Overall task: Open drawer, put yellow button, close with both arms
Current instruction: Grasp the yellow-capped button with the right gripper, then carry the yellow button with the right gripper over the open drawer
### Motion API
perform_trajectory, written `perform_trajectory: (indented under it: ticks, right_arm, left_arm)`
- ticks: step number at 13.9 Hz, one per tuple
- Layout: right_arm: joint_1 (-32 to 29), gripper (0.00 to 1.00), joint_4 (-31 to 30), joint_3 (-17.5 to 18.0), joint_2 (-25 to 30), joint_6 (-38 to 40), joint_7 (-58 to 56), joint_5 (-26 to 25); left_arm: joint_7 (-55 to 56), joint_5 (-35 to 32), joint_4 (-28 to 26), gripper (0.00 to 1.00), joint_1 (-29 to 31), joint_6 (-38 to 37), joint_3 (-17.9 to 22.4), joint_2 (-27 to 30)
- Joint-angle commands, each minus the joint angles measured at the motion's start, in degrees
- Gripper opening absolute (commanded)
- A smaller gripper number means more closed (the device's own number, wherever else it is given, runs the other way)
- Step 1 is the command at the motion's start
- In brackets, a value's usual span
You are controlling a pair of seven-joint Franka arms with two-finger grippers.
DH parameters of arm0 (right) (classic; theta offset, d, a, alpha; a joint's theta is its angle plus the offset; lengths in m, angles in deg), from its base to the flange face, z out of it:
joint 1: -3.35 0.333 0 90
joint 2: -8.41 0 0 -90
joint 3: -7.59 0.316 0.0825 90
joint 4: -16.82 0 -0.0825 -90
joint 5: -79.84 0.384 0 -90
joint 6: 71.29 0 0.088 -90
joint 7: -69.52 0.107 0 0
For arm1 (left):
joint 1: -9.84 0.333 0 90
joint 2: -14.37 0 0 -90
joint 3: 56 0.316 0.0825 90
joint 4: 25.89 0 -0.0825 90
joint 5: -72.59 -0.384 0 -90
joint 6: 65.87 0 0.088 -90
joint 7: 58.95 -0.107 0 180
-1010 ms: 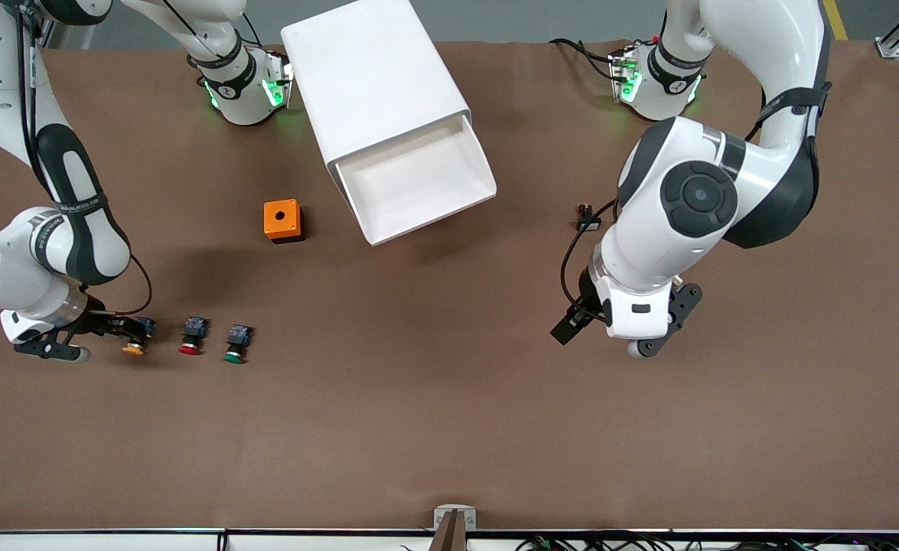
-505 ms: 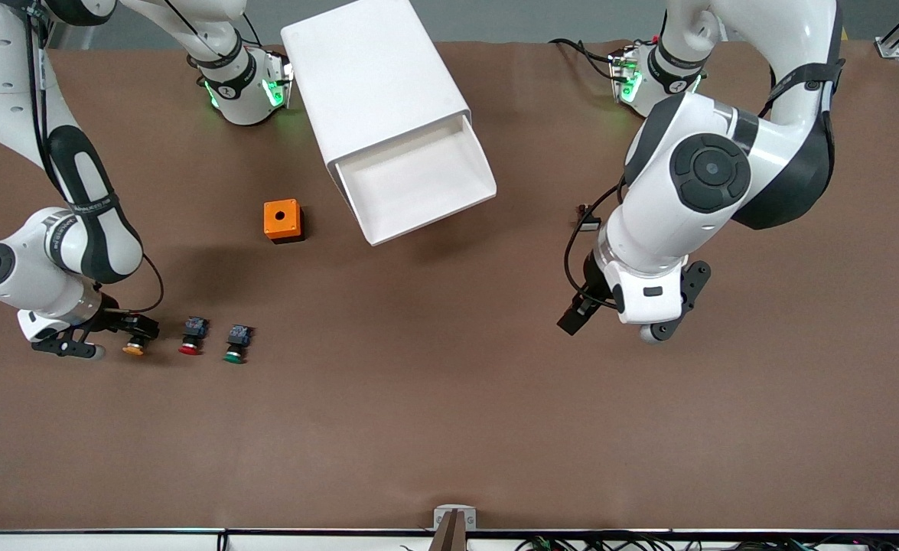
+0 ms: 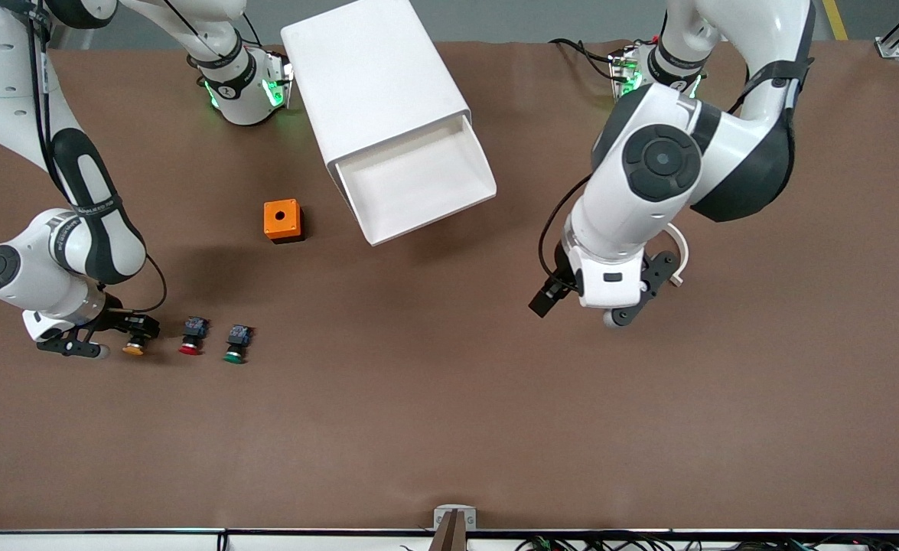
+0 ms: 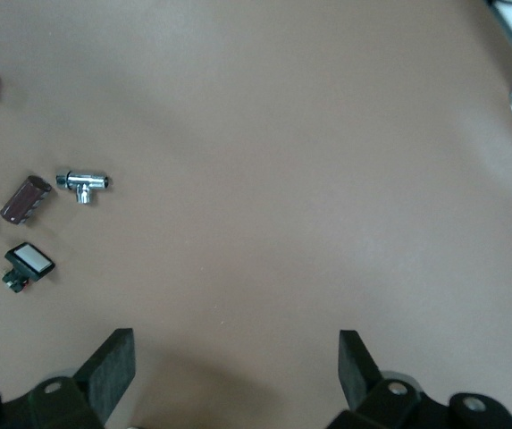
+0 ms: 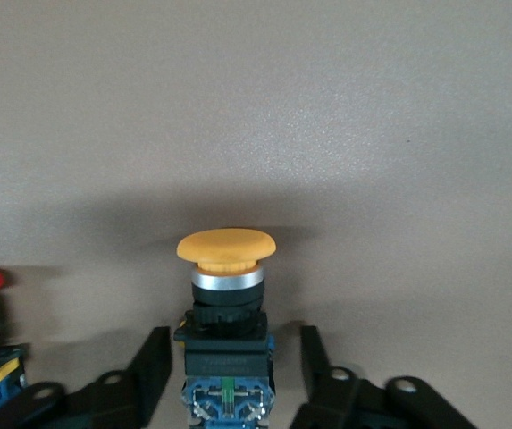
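Observation:
The yellow button [image 3: 134, 348] lies on the table near the right arm's end, its orange-yellow cap [image 5: 226, 246] pointing toward the front camera. My right gripper [image 3: 137, 330] is down at it and open. Its fingers [image 5: 153, 353] stand on either side of the black-and-blue body, with a thin gap on each side. The drawer [image 3: 411, 184] stands pulled out of the white cabinet [image 3: 372, 76], its tray empty. My left gripper [image 3: 633, 295] hangs open over bare table toward the left arm's end, with nothing between its fingers [image 4: 113, 362].
A red button [image 3: 191, 338] and a green button [image 3: 236, 346] lie in a row beside the yellow one. An orange cube with a hole [image 3: 281, 220] sits near the drawer. Small parts, among them a chrome fitting [image 4: 83, 182], lie under the left arm.
The right gripper's fingers have drawn in closer round the yellow button. The left arm has swung toward the drawer, its gripper still open.

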Motion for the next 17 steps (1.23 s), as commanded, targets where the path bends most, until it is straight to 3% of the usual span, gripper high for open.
perform_trajectory:
  ticks: [1, 4, 7, 9, 13, 17]
  right_arm:
    - [0.7, 0.0, -0.31, -0.25, 1.09, 0.03, 0.74, 1.37]
    - [2.98, 0.0, 0.31, -0.25, 8.88, 12.19, 5.9, 1.28]
    - [10.69, 0.0, 1.19, -0.25, 20.66, 29.77, 23.88, 0.75]
    - [17.71, 0.0, 1.1, -0.16, 27.08, 36.12, 37.06, 0.75]
    - [32.31, 0.0, 1.19, 0.02, 34.13, 40.02, 62.39, 0.75]
    - [46.73, 0.0, 1.28, 0.02, 34.23, 35.82, 87.09, 1.02]
  left_arm:
    - [-3.83, -2.04, -0.38, 1.0, -0.73, -1.99, -0.18, -0.01]
    - [-9.39, -1.96, -0.81, 1.0, -0.73, -4.28, -0.26, -0.1]
    - [-8.95, -1.52, -1.08, 1.0, -0.73, -4.29, -0.26, -0.44]
    - [-8.61, -1.25, -1.17, 1.0, -0.82, -4.37, -0.26, -0.45]
    - [-8.52, -1.25, -1.7, 1.0, -0.82, -4.46, -0.53, -0.45]
    - [-8.52, -1.17, -1.7, 1.0, -0.82, -4.46, -0.62, -0.45]
